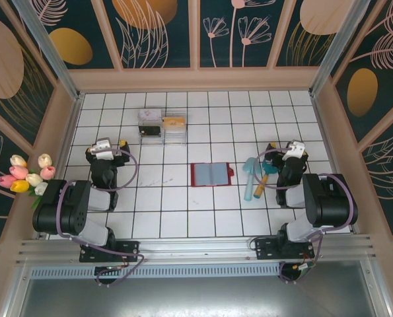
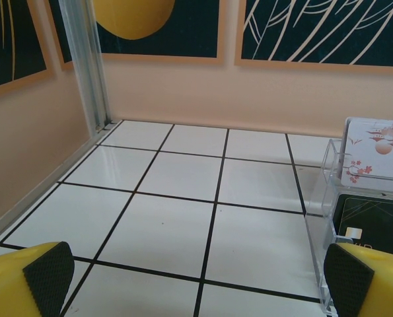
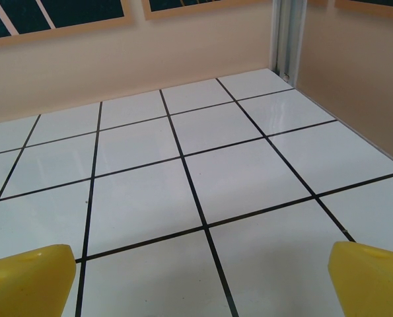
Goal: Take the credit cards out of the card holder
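Extraction is judged not yet started: card holder lies open flat at table centre, and credit cards cannot be made out in its pockets. Left gripper and right gripper are spread wide, empty, and well apart from it.

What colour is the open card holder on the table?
The card holder is red around the edges and grey-blue inside, clearest in the top view.

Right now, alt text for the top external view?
An open red card holder lies flat mid-table on white tiles, between the left gripper and right gripper, both apart from it. A clear plastic box sits farther back; light-blue and orange items lie by the right arm.
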Motion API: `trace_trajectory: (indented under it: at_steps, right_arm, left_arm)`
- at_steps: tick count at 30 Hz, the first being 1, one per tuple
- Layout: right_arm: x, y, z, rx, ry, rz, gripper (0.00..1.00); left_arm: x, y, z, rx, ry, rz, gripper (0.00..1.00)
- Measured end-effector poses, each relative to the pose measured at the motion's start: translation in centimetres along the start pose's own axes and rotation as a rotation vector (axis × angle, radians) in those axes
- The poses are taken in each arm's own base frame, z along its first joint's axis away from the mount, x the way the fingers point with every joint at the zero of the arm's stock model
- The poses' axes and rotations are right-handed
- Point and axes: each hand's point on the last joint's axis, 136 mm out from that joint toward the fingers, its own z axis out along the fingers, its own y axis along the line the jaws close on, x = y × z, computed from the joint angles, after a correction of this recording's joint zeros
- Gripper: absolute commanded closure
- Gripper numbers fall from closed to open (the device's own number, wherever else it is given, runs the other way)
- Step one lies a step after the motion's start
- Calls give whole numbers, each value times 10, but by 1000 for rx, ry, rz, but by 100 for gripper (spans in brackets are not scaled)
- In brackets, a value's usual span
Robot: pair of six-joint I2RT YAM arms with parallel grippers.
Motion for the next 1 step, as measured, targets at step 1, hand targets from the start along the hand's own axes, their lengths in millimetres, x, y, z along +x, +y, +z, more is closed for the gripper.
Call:
trace_trajectory:
  at_steps: [1]
  right_arm:
    - [0, 0, 0, 0, 0, 0, 1]
  left_arm:
    - [0, 0, 0, 0, 1, 0, 1]
